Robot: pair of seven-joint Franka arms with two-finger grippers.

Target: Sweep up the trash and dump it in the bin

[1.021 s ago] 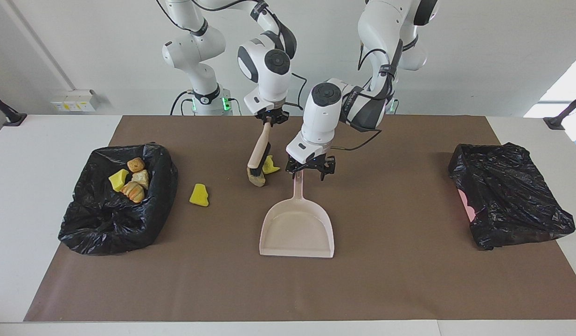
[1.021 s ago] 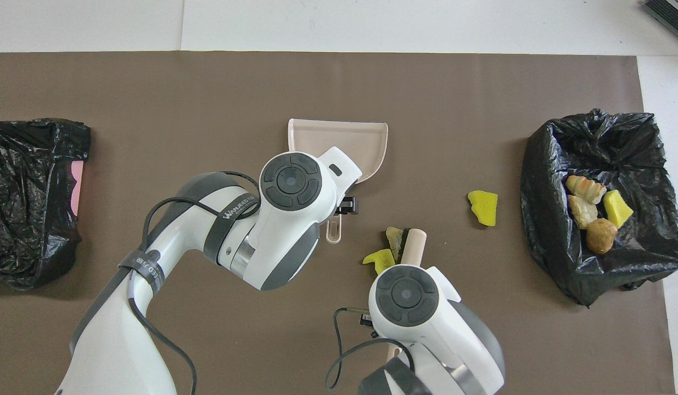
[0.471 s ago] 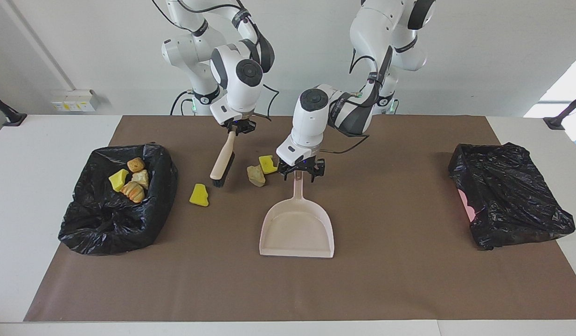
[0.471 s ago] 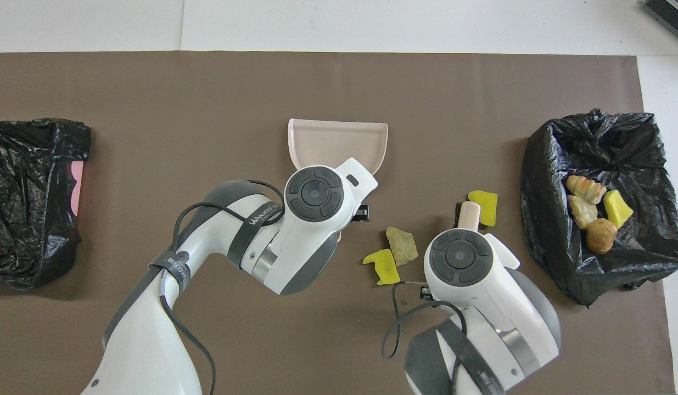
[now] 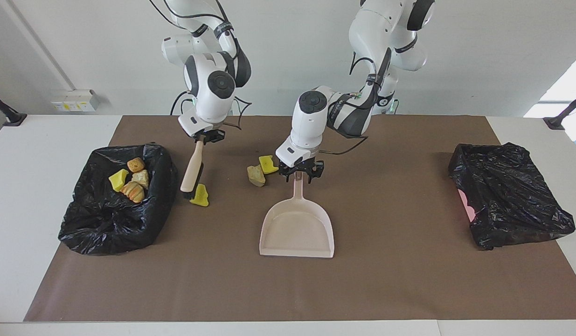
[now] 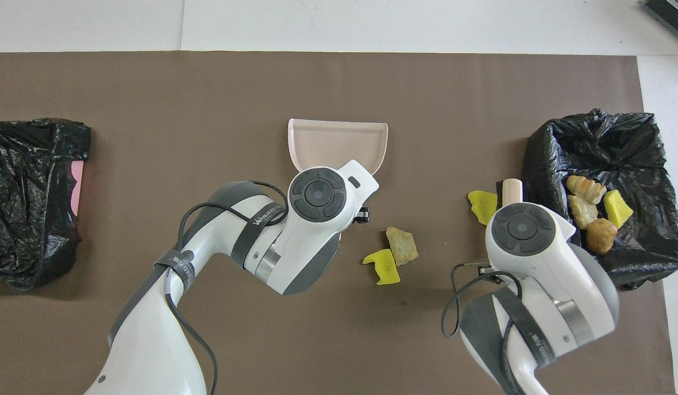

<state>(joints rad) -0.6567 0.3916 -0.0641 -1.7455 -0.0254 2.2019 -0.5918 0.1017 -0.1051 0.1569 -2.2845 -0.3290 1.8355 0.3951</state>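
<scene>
The bin (image 5: 115, 205) holds four trash pieces (image 5: 129, 179) (black-lined); right hand (image 5: 206, 136) grasps the brush (image 5: 192, 173); left hand (image 5: 301, 174) unclear.

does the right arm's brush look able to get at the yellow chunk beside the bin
Probably yes: the brush in the right tool already stands beside that yellow chunk, between it and the bin.

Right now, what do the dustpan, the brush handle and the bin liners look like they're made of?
Dustpan: smooth, matte pale pink, likely molded plastic. Brush handle: light tan, probably unpainted wood, though plastic is possible. Bin liners: thin, crinkled, glossy black plastic film.
</scene>
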